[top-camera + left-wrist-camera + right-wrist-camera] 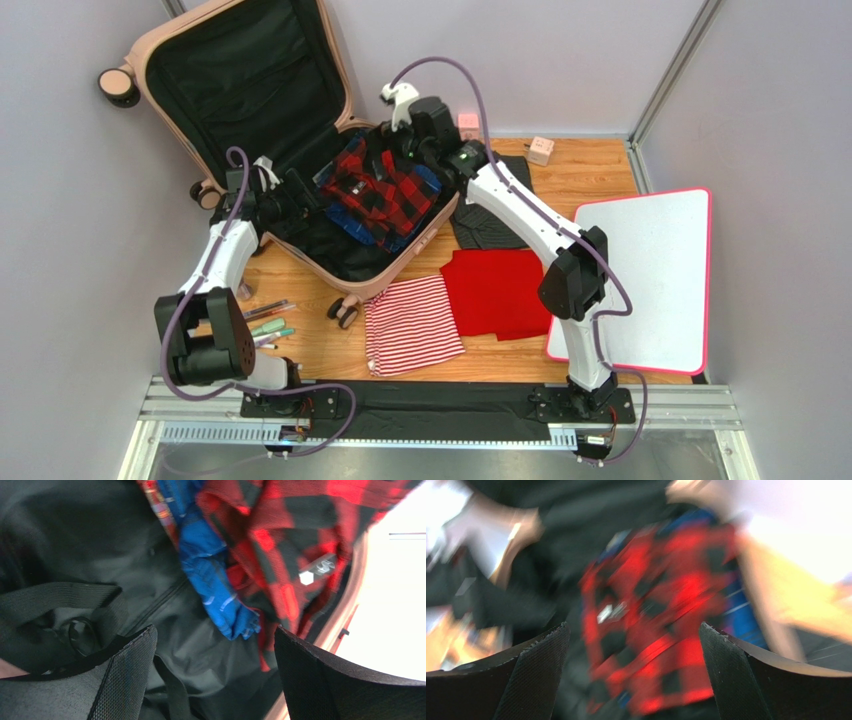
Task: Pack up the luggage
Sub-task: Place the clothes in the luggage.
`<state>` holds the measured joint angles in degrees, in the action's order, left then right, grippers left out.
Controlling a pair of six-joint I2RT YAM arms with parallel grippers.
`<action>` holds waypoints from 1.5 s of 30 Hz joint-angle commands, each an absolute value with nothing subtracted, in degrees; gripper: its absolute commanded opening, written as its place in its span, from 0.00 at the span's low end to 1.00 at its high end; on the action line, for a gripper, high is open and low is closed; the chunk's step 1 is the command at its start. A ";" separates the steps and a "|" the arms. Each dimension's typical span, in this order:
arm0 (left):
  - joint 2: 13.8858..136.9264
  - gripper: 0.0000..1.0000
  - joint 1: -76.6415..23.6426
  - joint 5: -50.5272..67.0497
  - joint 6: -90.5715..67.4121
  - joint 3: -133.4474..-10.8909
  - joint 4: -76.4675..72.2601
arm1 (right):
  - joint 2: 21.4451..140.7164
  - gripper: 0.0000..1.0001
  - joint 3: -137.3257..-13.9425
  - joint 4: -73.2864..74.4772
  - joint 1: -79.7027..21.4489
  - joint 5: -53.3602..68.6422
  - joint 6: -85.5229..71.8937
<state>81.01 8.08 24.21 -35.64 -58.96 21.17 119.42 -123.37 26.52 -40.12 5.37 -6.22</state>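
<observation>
From above, the luggage (240,80) lies open at the far left of the surface (590,170), lid leaning on the back wall and tray slanting toward the near right. A red plaid shirt (380,190) lies inside the tray. The left hand (300,195) hangs at the shirt's left end and the right hand (408,150) at its far right end, both spread and holding nothing. The clothes not yet packed, a striped top (412,325), a red garment (497,290) and a dark one (475,225), lie near-right of the case. I'd judge the left arm the nearer one.

The left wrist view shows the left hand (215,680) spread over black lining (100,540), with the plaid shirt (300,530) ahead.

The right wrist view is blurred. The right hand (633,675) stands wide, the plaid shirt (651,615) just beyond it.
</observation>
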 commanded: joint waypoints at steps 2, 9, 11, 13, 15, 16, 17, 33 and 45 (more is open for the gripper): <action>83.58 0.92 8.44 27.59 -34.89 -60.99 18.03 | 117.25 1.00 -113.58 28.39 -46.13 10.64 -9.14; 89.38 0.89 8.53 30.58 -37.18 -63.80 15.03 | 121.46 1.00 -112.67 30.32 -47.11 6.69 -10.81; 90.35 0.89 8.61 30.59 -37.79 -63.98 14.24 | 124.70 1.00 -113.98 30.50 -47.20 4.67 -10.55; 90.79 0.89 8.61 30.67 -37.97 -64.25 13.80 | 125.67 1.00 -115.57 30.93 -47.20 2.82 -10.55; 91.58 0.89 8.53 31.11 -38.23 -64.69 13.62 | 129.01 0.99 -117.41 31.90 -47.28 0.36 -10.46; 91.67 0.89 8.53 31.11 -38.32 -64.86 13.62 | 130.15 0.99 -119.68 32.08 -47.20 0.00 -10.46; 91.67 0.89 8.53 31.20 -38.23 -64.95 13.80 | 131.73 0.97 -120.58 32.17 -47.20 -1.83 -10.46; 93.25 0.88 8.53 29.88 -35.95 -68.90 15.38 | 127.36 0.26 -122.96 40.33 -42.89 -1.33 -11.86; 100.01 0.87 7.73 31.02 -40.42 -74.61 8.18 | 125.24 0.41 -119.71 42.89 -39.73 4.30 -16.43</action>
